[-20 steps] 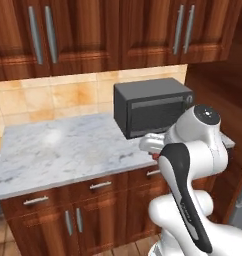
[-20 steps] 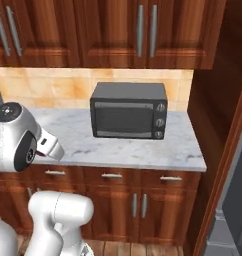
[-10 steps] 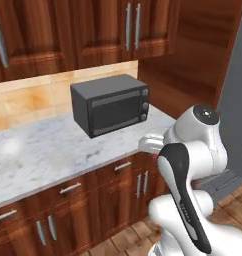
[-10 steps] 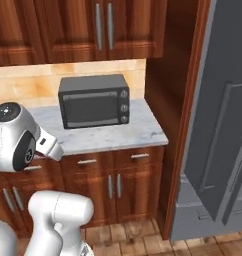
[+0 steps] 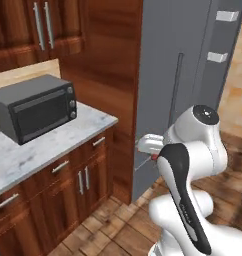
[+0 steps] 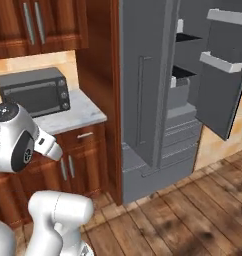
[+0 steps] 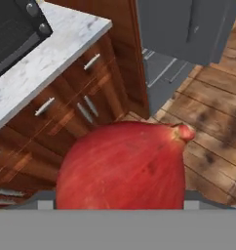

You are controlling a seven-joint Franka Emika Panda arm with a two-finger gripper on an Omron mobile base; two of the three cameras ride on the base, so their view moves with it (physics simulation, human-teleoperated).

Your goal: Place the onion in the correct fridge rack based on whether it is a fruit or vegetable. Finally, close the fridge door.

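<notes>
The onion, red-maroon with a small stem tip, sits close in the hand view, held over the wooden floor in front of the cabinets. In the left base view a sliver of the onion shows at my gripper, which is shut on it, low in front of the grey fridge. In the right base view the fridge's right door stands open. Inside are two black shelves, and the lower one is the fridge rack. The gripper is well short of the fridge opening.
A black microwave stands on the marble counter to the left, above wooden cabinets. The left fridge door is partly open. Light-grey bins hang on the right door, and grey drawers fill the fridge's bottom. Wooden floor lies in front.
The base has turned right: the microwave and counter slid to the left of the views and the fridge with its open doors came in. The arm keeps its pose with the onion.
</notes>
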